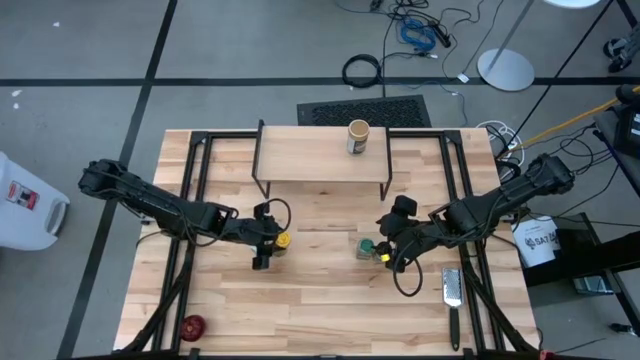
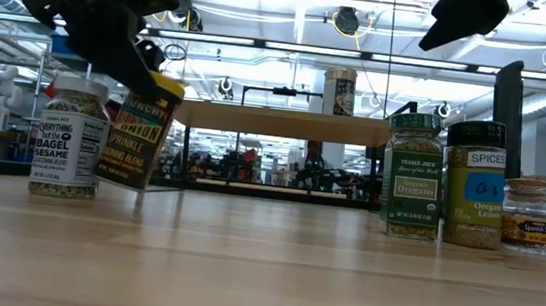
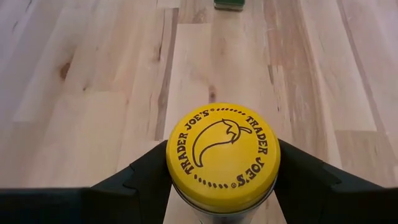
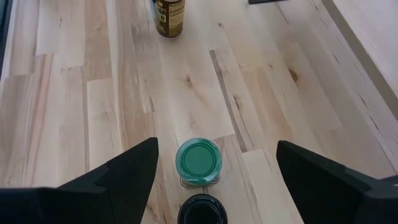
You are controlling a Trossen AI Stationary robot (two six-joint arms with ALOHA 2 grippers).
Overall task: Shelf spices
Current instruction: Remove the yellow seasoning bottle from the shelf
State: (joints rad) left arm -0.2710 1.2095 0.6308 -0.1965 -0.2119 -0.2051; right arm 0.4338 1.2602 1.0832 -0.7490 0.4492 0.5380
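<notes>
The shelf (image 1: 322, 158) stands at the table's far middle, and a tan jar (image 1: 358, 137) rests upright on its plank. My left gripper (image 1: 268, 243) is shut on the yellow-lidded jar (image 3: 222, 157) in front of the shelf's left end. A white-capped sesame jar (image 2: 70, 139) stands beside it. My right gripper (image 4: 216, 149) hangs open above the green-lidded jar (image 4: 198, 160) and a dark-lidded jar (image 4: 200, 211), touching neither. Both stand upright on the table, with a small jar (image 2: 529, 213) next to them. My left gripper pinches the yellow jar between its two fingers (image 3: 146, 177), on opposite sides just under the lid's rim (image 3: 174, 186). The fingers slant down from the table's left side. The jar is tilted (image 2: 140, 130); whether its base still touches the table I cannot tell.
A flat metal grater (image 1: 452, 290) lies near the right front, and a small red round object (image 1: 192, 326) near the left front corner. Bare wood stretches between the two jar groups and along the front edge. Black frame rails (image 1: 190, 200) run along both table sides.
</notes>
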